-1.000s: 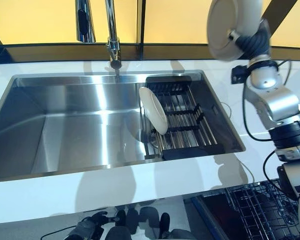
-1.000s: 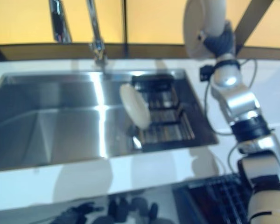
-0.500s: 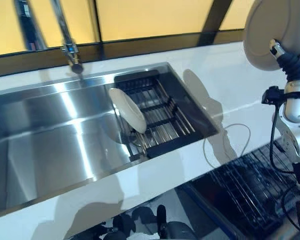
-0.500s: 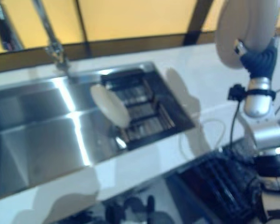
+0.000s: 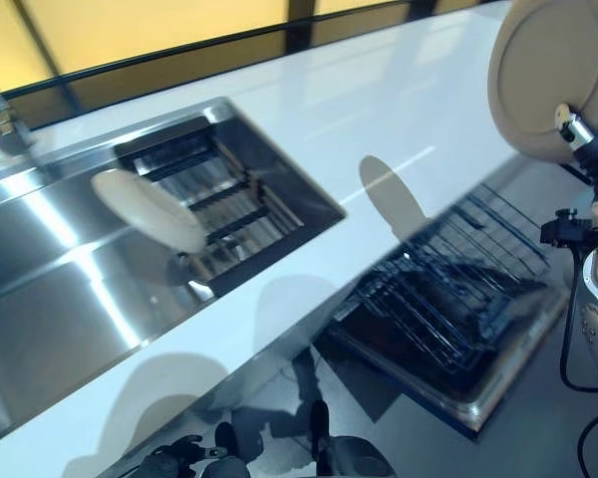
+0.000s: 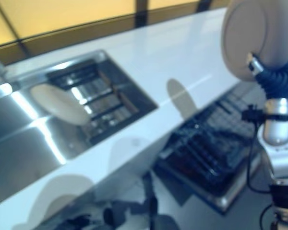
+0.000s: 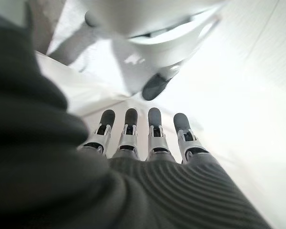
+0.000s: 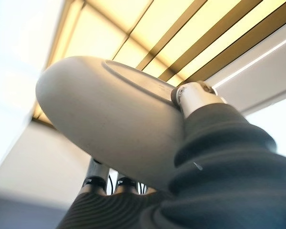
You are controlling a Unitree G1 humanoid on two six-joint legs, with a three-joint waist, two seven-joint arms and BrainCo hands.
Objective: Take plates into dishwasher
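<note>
Currently, status by item:

Right hand (image 5: 590,149): raised at the right edge of the scene, above the open dishwasher. Thumb and fingers are clamped on a plate; in the right wrist view the thumb lies across one face and the fingers (image 8: 97,181) show behind the other.

Held plate (image 5: 548,75): pale, round, held on edge with its underside turned toward the head camera. It is high and well apart from the tabletop, to the right of the sink.

Second plate (image 5: 148,209): pale, standing tilted on edge in the drying rack, at the rack's left side.

Drying rack (image 5: 214,194): dark, slatted, set in the right end of the sink.

Sink (image 5: 50,299): stainless steel, recessed in the tabletop, filling the left part of the scene.

Tabletop (image 5: 379,119): white, running from near left to far right, between the sink and the dishwasher.

Dishwasher rack (image 5: 458,289): dark wire basket, pulled out below the tabletop edge on the right, resting on the lowered dishwasher door (image 5: 478,398).

Left hand (image 7: 143,138): seen in its own wrist view and at the bottom edge of the head camera views, low and away from the work. Fingers are straight, side by side, holding nothing; a pale surface lies beyond them.
</note>
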